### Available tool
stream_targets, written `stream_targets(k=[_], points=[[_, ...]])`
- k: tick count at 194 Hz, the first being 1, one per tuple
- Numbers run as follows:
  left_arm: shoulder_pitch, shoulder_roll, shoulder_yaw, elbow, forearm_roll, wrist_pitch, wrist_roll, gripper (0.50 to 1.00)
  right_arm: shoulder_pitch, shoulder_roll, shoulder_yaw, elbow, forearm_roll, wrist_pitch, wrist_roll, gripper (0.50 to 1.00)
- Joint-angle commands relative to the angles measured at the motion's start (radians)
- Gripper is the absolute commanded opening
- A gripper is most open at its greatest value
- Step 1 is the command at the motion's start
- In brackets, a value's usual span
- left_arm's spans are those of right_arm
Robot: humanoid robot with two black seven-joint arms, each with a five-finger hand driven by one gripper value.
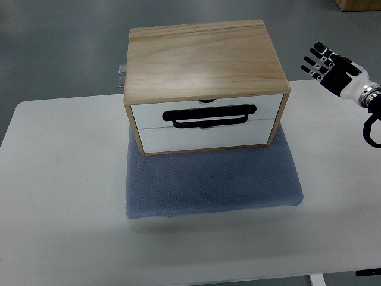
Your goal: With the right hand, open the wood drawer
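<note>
While the wood drawer (205,128) sits closed, the right hand (329,67) hovers apart, fingers spread.

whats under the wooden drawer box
A blue-grey mat lies under the wooden box, spread on the white table and sticking out in front. The part beneath the box is hidden, as is anything inside the closed drawers.
</note>
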Motion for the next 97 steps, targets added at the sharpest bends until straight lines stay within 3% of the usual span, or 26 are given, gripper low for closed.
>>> stream_targets(k=[1,97], points=[[0.001,0.0,0.0,0.0,0.0,0.001,0.0,1.0,0.0,0.001,0.0,0.0,0.003,-0.002,0.0,0.954],[-0.004,0.0,0.002,0.015,0.0,0.012,0.0,1.0,0.007,-0.028,-0.018,0.003,-0.028,-0.023,-0.006,0.954]])
